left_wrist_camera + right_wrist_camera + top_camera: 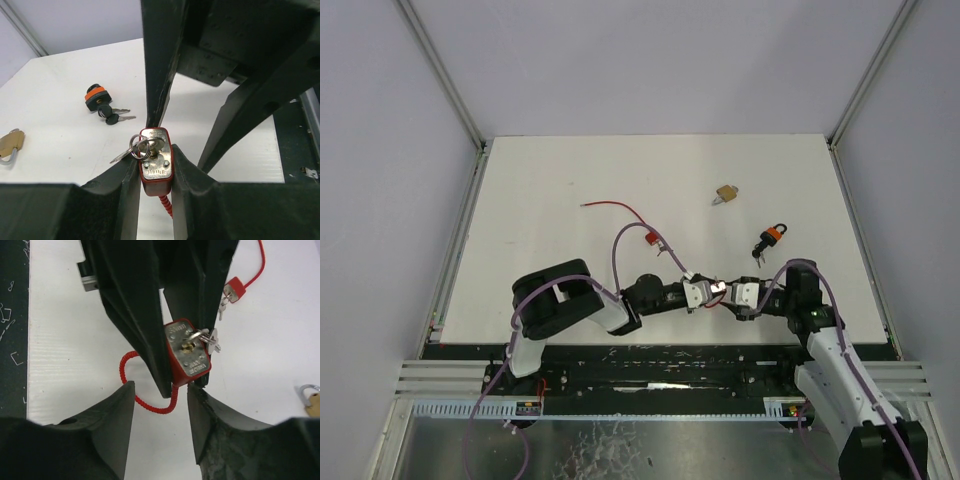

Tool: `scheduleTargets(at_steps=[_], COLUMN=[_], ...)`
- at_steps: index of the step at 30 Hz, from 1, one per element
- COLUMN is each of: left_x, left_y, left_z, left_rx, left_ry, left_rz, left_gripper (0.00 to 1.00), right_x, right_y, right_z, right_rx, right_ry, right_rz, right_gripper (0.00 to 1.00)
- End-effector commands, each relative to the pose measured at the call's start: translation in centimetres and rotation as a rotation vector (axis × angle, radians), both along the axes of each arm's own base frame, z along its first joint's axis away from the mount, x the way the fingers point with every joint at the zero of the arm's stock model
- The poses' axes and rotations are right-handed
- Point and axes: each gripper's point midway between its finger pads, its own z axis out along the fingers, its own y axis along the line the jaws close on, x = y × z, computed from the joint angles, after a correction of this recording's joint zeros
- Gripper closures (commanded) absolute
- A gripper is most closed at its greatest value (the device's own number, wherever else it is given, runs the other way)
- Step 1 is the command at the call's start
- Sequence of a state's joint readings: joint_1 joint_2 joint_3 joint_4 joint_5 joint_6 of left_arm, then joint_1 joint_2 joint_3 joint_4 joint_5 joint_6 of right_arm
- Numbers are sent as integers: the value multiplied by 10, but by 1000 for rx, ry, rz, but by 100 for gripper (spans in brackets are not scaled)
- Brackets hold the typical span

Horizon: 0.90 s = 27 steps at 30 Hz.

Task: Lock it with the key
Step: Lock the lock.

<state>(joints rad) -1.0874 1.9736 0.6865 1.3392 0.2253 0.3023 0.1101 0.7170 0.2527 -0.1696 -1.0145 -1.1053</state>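
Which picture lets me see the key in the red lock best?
The right wrist view: up close, the key shows from the side, sticking out of the red lock. The left wrist view faces the lock head-on, so the key ring partly covers the key. From the top, the lock is only a tiny speck.

Red padlock (155, 161) in left gripper (155, 169)

Black jaws of the left gripper (156, 169) flank a red, silver-faced padlock (156, 172) with silver key (131, 152). Beyond them: an orange-and-black lock (96, 98), a brass padlock (10, 145).
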Motion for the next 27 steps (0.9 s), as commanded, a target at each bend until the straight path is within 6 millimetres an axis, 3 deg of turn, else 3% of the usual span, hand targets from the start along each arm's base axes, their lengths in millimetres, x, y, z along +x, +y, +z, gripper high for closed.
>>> scheduleTargets(at_steps=[1,9,17,20,23,27], left_x=[0,-4,-13,-14,-13,-14], left_y=[9,12,16,16,17,18], left_z=[-49,-56,-58,-61,-63,-59], left_rx=[178,212,236,252,263,250], left_ry=[38,47,60,67,68,74], left_rz=[9,-6,-65,-79,-79,-85], left_gripper=[100,100,100,100,100,100], right_x=[-1,-10,-23,-17,-16,-30], right_y=[-4,-16,-11,-8,-8,-4], right_z=[33,45,80,92,87,74], right_rx=[-37,-99,-42,-43,-92,-87], right_ry=[-162,-151,-193,-198,-144,-44], right_rz=[47,25,58,92,190,312], right_gripper=[44,31,36,36,43,57])
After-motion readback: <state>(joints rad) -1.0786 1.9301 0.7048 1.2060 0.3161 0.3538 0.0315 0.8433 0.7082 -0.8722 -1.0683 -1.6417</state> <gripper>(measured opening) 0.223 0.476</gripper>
